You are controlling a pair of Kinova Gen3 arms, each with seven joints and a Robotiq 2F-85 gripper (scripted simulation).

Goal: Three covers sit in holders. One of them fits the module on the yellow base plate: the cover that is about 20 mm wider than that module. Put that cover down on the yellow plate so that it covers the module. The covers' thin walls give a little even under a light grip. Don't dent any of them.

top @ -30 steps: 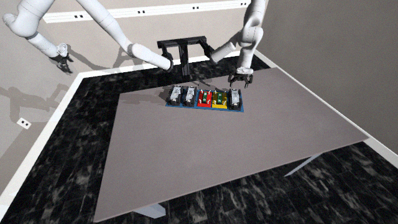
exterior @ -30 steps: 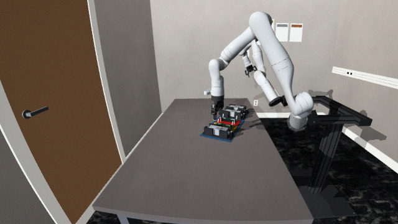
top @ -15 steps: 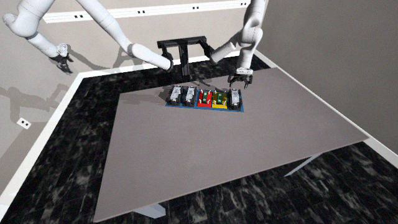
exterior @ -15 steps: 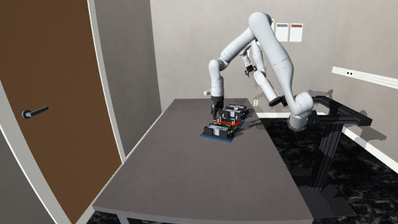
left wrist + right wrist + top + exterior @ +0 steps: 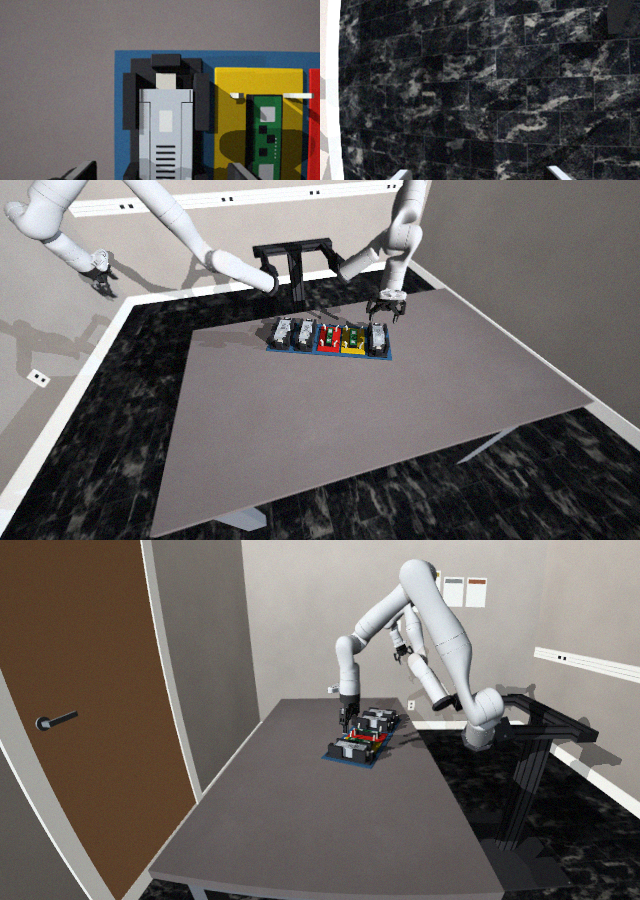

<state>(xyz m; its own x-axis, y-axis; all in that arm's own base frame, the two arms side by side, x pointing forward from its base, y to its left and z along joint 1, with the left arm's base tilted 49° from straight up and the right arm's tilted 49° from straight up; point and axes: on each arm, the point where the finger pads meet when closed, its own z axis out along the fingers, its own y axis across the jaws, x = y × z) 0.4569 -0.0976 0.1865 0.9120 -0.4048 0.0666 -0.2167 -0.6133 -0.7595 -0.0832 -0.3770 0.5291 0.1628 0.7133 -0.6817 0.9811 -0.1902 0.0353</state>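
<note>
The yellow plate (image 5: 353,350) (image 5: 229,80) carries a narrow green module (image 5: 353,338) (image 5: 265,137) between white posts. Beside it, a light grey cover (image 5: 378,336) (image 5: 347,752) (image 5: 166,141) sits in a black holder at the board's end. Two more covers, the outer one (image 5: 283,330) and the inner one (image 5: 306,331), sit in holders at the other end. My left gripper (image 5: 384,320) (image 5: 162,170) is open and empty above the end cover, with a fingertip on each side of it in the left wrist view. My right gripper (image 5: 111,287) (image 5: 478,170) is open and empty, far off the table.
A red plate (image 5: 329,349) (image 5: 314,141) with another green module and posts adjoins the yellow plate. All holders and plates stand on a blue board (image 5: 350,763) (image 5: 121,100) near the table's arm-side edge. The black arm stand (image 5: 296,275) rises behind that edge.
</note>
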